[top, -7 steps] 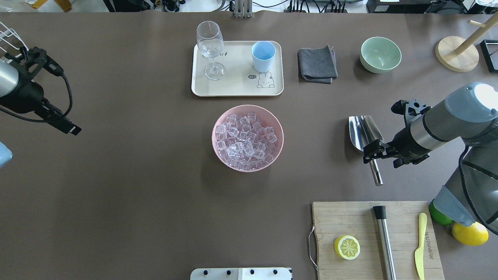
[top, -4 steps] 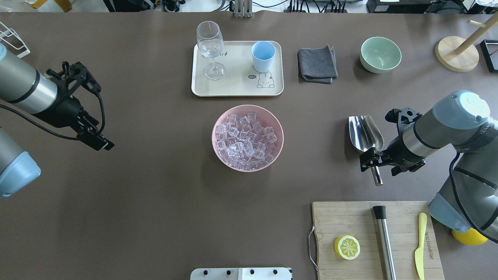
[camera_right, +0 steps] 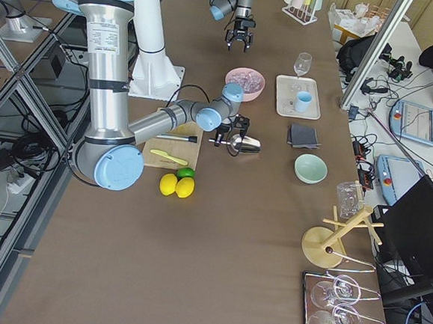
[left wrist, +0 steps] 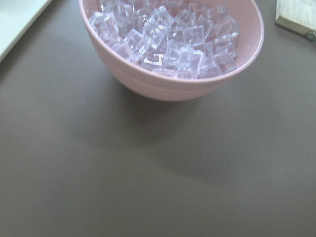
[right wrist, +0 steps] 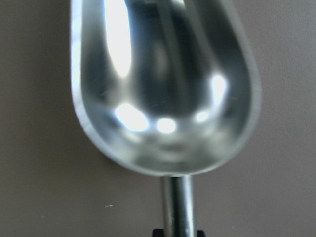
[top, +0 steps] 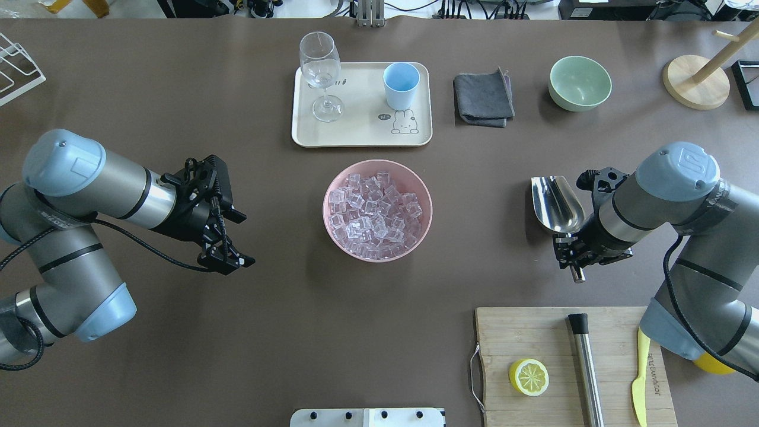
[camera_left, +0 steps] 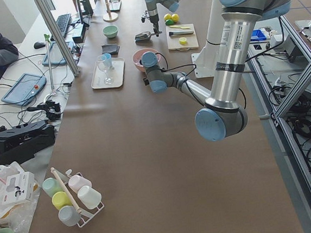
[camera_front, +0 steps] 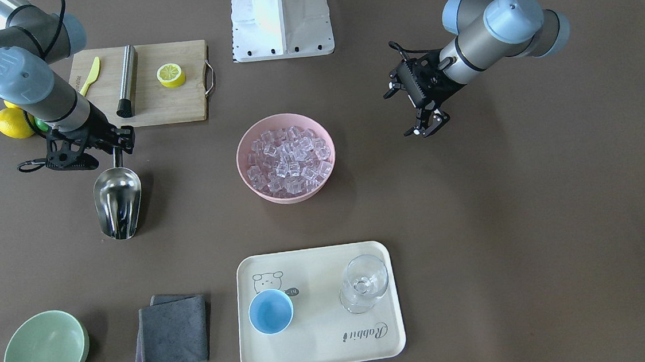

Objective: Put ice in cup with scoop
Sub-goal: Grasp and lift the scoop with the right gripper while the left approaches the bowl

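Observation:
The steel scoop [top: 556, 201] [camera_front: 118, 200] lies on the table right of the pink bowl [top: 335, 237], its trough filling the right wrist view [right wrist: 163, 84]. My right gripper [top: 570, 252] [camera_front: 116, 144] is down on its rod handle, pads flanking the rod, shut on it. Ice [top: 375, 209] [camera_front: 287, 159] [left wrist: 168, 39] is heaped in the pink bowl. The light-blue cup [top: 401, 85] [camera_front: 270, 311] stands upright on the cream tray [top: 356, 135]. My left gripper [top: 249, 239] [camera_front: 401, 114] hovers open and holds nothing, left of the bowl.
A stemmed glass [top: 321, 74] shares the tray. A grey cloth [top: 483, 98] and a green bowl [top: 580, 83] sit at the back right. The cutting board [top: 504, 332] near the right arm holds a lemon half, a steel cylinder and a yellow knife.
My left arm has swung in from the table's left edge toward the pink bowl. My right gripper has dropped lower over the scoop's handle and narrowed onto it. The scoop has not moved.

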`<state>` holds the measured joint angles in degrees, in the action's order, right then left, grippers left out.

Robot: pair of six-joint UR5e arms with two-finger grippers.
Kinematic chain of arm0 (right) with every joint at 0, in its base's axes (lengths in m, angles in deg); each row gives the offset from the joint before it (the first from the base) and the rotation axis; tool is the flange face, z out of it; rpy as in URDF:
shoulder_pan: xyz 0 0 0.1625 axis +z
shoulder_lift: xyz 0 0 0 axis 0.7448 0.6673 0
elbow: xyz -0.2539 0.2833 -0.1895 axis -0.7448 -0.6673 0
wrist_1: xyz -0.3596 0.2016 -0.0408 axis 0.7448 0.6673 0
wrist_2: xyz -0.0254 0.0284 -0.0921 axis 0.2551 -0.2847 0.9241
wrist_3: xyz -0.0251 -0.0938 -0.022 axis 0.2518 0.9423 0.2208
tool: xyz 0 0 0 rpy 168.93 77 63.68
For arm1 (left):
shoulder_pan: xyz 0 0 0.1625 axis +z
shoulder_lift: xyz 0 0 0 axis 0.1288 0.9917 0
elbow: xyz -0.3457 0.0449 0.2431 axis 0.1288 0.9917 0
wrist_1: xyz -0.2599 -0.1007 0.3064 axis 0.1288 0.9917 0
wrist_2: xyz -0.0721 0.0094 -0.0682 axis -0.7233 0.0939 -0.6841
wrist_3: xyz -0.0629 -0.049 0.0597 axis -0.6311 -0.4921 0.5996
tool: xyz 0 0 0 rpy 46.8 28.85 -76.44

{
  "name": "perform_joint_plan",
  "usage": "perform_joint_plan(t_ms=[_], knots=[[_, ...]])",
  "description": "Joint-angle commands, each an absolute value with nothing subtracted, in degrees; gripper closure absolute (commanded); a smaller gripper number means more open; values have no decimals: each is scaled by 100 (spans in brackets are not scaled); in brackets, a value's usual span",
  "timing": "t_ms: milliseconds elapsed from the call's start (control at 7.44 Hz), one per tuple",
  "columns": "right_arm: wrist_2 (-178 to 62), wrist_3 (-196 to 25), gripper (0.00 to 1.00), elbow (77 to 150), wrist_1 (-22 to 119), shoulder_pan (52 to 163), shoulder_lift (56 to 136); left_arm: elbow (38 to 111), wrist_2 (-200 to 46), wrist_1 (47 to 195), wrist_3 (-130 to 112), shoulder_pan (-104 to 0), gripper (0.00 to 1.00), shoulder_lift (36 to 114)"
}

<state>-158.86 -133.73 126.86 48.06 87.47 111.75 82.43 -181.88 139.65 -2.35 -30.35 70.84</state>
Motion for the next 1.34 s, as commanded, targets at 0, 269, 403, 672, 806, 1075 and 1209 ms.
perform_joint_plan(t_ms=[0,269,403,672,806,1075,1209], knots=[[-15885,-13332,100,12877,4890,8743,11129,7557,-17458,15890,-217,-2828,2,7294],[-15886,-13149,100,13657,5763,8760,11077,7107,-17151,16790,490,-2750,2,7365],[-15834,-12572,100,13965,6152,8821,11093,6914,-17114,17089,591,-2749,2,7426],[-15850,-10505,100,14144,6252,9425,11111,6002,-16982,17898,592,-2749,2,7882],[-15807,-9361,100,14136,6253,9533,11085,5824,-16991,17901,548,-2749,2,7980],[-15614,-7583,100,14188,6270,9543,11015,5594,-17052,17848,365,-2706,2,8156],[-15500,-6948,100,14284,6636,9543,10858,5559,-17061,17822,76,-2670,2,8243]])
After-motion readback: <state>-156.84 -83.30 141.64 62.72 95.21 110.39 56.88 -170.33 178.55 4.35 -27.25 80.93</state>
